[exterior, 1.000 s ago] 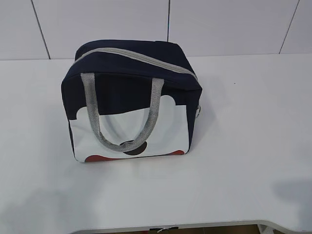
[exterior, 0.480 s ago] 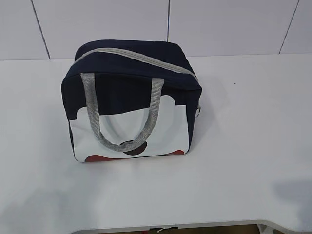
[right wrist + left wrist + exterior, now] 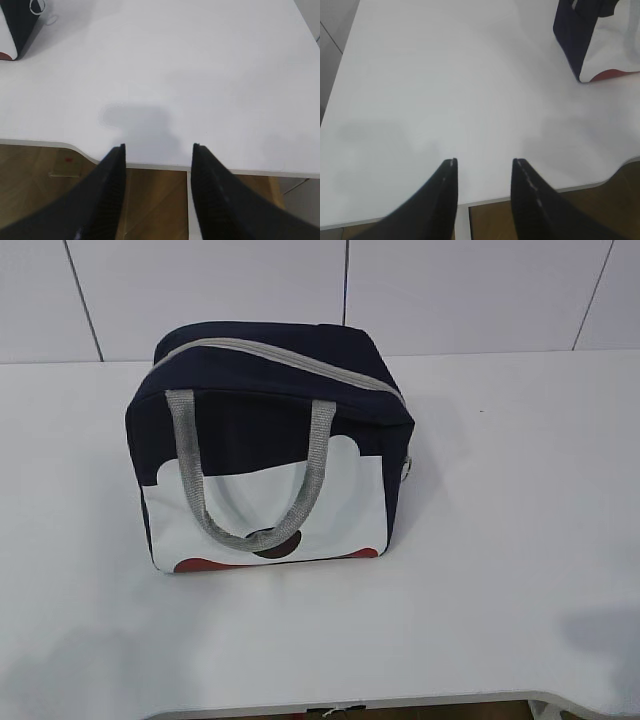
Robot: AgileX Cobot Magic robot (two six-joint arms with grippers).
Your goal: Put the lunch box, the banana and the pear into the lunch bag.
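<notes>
The navy lunch bag (image 3: 270, 445) stands upright on the white table, its grey zipper (image 3: 280, 358) shut along the top and its grey handle hanging down the white front panel. A corner of the lunch bag (image 3: 595, 40) shows at the top right of the left wrist view, and an edge of the lunch bag (image 3: 17, 22) with its metal ring pull (image 3: 37, 7) at the top left of the right wrist view. My left gripper (image 3: 484, 162) and right gripper (image 3: 159, 147) hover open and empty over the table's front edge. The lunch box, banana and pear are out of view.
The white table (image 3: 500, 540) ends in a front edge with a curved cut-out (image 3: 350, 705); wood floor (image 3: 150, 200) lies below it. A tiled wall (image 3: 450, 290) closes the back. Both arms cast shadows on the near table corners.
</notes>
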